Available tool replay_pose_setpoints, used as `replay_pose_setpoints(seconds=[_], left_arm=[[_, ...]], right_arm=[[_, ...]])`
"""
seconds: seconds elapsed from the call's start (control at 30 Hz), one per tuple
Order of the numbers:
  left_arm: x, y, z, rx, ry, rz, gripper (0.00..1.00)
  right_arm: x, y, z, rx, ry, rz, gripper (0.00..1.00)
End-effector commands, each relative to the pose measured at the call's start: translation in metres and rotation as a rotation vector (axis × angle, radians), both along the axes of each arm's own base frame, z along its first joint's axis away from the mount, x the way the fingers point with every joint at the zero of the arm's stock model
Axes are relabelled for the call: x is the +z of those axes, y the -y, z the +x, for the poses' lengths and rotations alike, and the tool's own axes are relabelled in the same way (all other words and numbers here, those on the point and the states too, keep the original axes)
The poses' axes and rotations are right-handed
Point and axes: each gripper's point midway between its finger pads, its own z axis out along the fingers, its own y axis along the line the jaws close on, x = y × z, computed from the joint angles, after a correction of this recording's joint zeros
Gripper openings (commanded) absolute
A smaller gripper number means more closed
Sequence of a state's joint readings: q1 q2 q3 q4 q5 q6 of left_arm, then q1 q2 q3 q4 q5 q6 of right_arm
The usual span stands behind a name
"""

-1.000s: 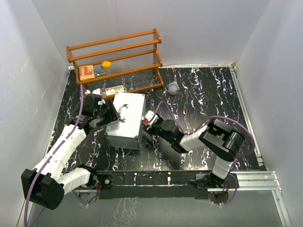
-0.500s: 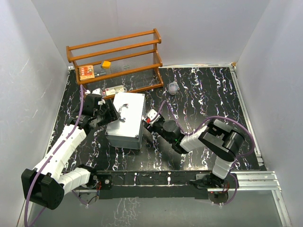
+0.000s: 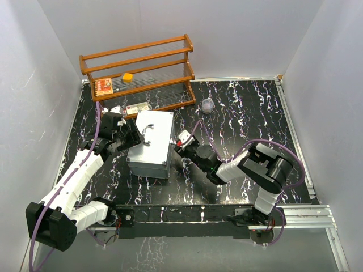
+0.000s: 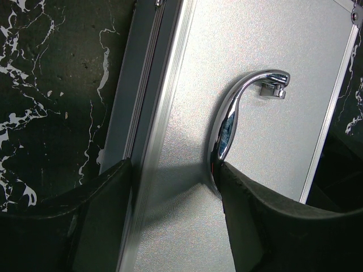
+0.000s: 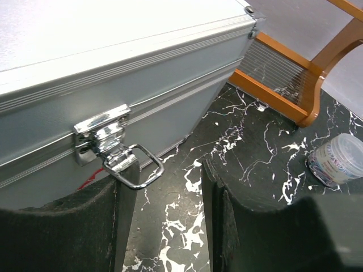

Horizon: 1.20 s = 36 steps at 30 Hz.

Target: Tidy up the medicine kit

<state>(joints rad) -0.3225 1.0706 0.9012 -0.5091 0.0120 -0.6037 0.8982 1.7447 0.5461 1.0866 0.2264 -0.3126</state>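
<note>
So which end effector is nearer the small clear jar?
Right. The right end effector is at the case's latch side, the jar just beyond it; the left end effector is across the case, by its handle.

Your left arm (image 3: 76,175) stretches up from its base along the left side, wrist turned inward to the right. Its left gripper (image 3: 135,137) points toward the middle, jaws standing part-way apart — both dark pads (image 4: 108,198) show in the wrist view. Your right arm (image 3: 229,168) folds at the elbow and reaches left, low. The right gripper (image 3: 181,139) aims up-left, its fingers (image 5: 116,215) likewise spread with a clear gap.
</note>
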Motion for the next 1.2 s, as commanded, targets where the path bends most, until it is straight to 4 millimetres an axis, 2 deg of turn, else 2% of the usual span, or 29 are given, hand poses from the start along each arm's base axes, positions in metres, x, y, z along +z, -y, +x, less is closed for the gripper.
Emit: replay_pose_setpoints(seconds=[0.0,0.47,0.83,0.93,1.17], left_arm=[[-0.034,-0.007,-0.028,-0.017,-0.147,0.050,0.58],[-0.033,-0.008,-0.030,-0.017,-0.145,0.053,0.58],[-0.035,-0.009,-0.031,-0.017,-0.147,0.054,0.58],[-0.035,-0.009,-0.031,-0.020,-0.146,0.053,0.58],[-0.031,-0.007,-0.030,-0.024,-0.140,0.044,0.58]], right_arm=[[0.040,0.008,0.008,-0.053,0.092,0.092,0.45],[0.062,-0.005,0.000,0.029,0.105,0.151,0.46],[0.065,-0.020,-0.008,0.115,0.082,0.155,0.46],[0.070,-0.019,-0.008,0.113,0.085,0.172,0.46],[0.097,-0.022,-0.015,0.145,0.085,0.230,0.46]])
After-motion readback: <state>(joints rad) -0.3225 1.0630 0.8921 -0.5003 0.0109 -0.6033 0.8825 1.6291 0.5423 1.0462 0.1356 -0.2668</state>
